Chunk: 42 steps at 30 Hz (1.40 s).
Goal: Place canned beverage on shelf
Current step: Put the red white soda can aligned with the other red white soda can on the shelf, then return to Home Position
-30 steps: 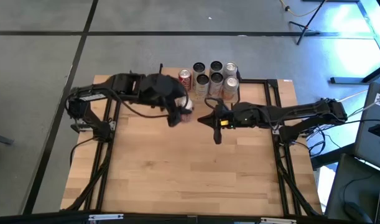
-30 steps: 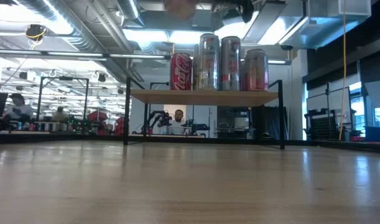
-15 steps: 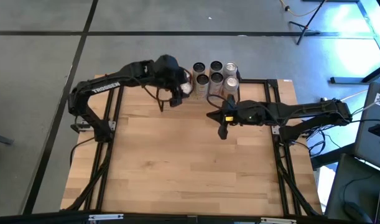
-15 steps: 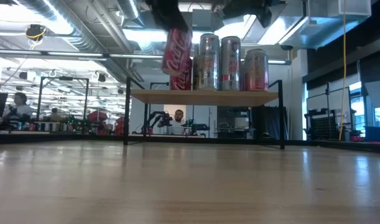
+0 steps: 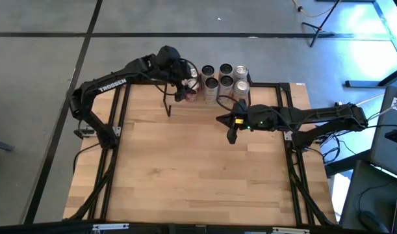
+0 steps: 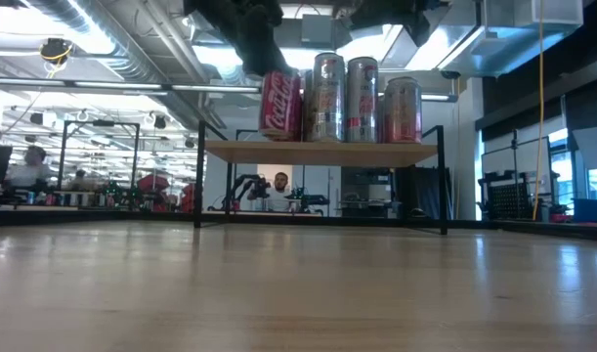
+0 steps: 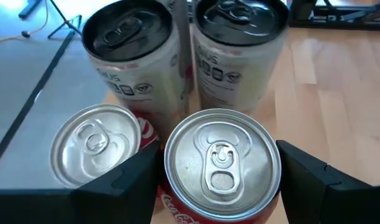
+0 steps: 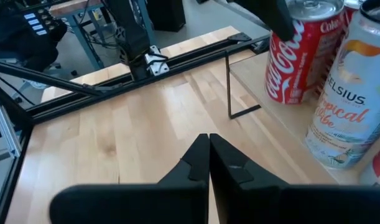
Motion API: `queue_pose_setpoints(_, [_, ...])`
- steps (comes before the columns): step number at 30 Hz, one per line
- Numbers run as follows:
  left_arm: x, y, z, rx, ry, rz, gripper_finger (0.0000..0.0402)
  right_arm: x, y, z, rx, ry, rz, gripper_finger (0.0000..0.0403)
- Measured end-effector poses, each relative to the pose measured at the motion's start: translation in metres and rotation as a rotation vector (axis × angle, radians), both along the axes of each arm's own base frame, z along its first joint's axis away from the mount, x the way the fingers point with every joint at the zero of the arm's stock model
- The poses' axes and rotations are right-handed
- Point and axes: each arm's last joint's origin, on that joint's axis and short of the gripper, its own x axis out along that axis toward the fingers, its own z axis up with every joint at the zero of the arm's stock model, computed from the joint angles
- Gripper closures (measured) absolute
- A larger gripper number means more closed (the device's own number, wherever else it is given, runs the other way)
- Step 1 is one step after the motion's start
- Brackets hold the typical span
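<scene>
My left gripper is shut on a red cola can over the left end of the shelf. The shelf is a small wooden board on thin black legs at the table's far edge. In the low view the can is slightly tilted, with its bottom at or just above the board. A second red can stands right beside it, and several silver cans fill the rest of the shelf. My right gripper is shut and empty, hovering over the table just near of the shelf. My left gripper pinches the red can between its two fingers, on opposite sides of the upper wall just under the rim. The fingers come from above, slanting down. The can hangs nearly upright; I cannot tell whether its bottom touches the board.
Two tall silver cans stand close to the right of the held can. The shelf's thin black leg stands at its near left corner. Bare wooden tabletop stretches in front of the shelf. Black frame rails run along the table's sides.
My left gripper has carried the red can from just in front of the shelf toward the far edge. It has lowered the can from high above the shelf to board level at the left end. The can has gone from tilted to nearly upright. My right gripper has drawn slightly toward the right.
</scene>
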Motion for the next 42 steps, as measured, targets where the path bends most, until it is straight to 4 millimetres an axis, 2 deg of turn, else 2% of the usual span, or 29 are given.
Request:
queue_pose_setpoints(9, [0.004,0.002,-0.016,-0.009,-0.024,-0.019,0.0135,0.000,0.000,0.000,0.016,-0.007,-0.025,0.0400])
queue_pose_setpoints(28, [0.001,0.000,-0.012,-0.005,-0.030,-0.014,0.0063,0.000,0.000,0.000,0.018,-0.009,-0.023,0.0398])
queue_pose_setpoints(31, [-0.005,-0.004,-0.003,0.013,-0.055,-0.015,0.0052,0.000,0.000,0.000,0.018,-0.011,-0.023,0.0377])
queue_pose_setpoints(35, [-0.018,-0.015,0.019,0.052,-0.123,-0.015,0.0045,0.000,0.000,0.002,0.017,-0.010,-0.023,0.0319])
queue_pose_setpoints(38, [-0.034,-0.027,0.040,0.052,-0.197,-0.003,0.0043,-0.002,-0.002,0.012,0.007,0.014,-0.016,0.0280])
queue_pose_setpoints(40, [-0.045,-0.038,0.053,-0.006,-0.253,-0.001,0.0043,-0.005,-0.004,0.023,-0.003,0.036,-0.004,0.0269])
queue_pose_setpoints(42, [-0.055,-0.052,0.061,-0.037,-0.278,-0.082,0.0043,-0.007,-0.003,0.030,-0.017,0.050,0.043,0.0273])
